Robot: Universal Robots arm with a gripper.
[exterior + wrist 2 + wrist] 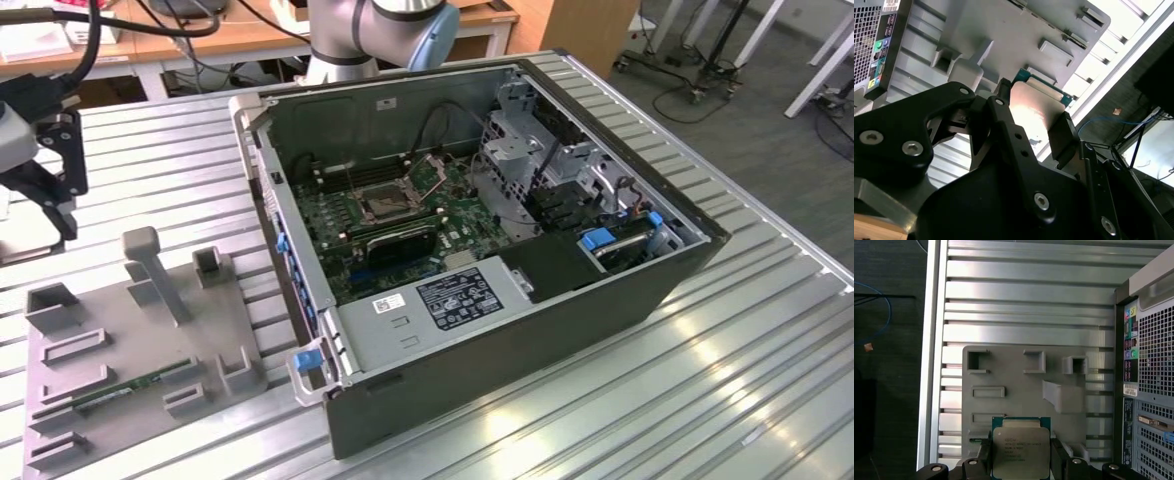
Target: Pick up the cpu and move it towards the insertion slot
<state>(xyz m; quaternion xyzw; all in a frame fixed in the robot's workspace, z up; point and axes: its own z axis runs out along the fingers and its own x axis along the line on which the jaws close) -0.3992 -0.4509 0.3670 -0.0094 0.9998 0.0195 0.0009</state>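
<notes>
Outside, your gripper (40, 190) hung above the surface, well apart from the slot (383, 204). At the second wrist, it was clamped on the cpu's (1036, 107) edges. At the first, the cpu (1020, 450) sat level; a thin edge hold could slip if jolted.

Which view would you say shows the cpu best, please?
The first wrist view: the cpu faces the camera, its metal top plain between the gripper's fingers. The second wrist view shows it tilted and glaring.
</notes>
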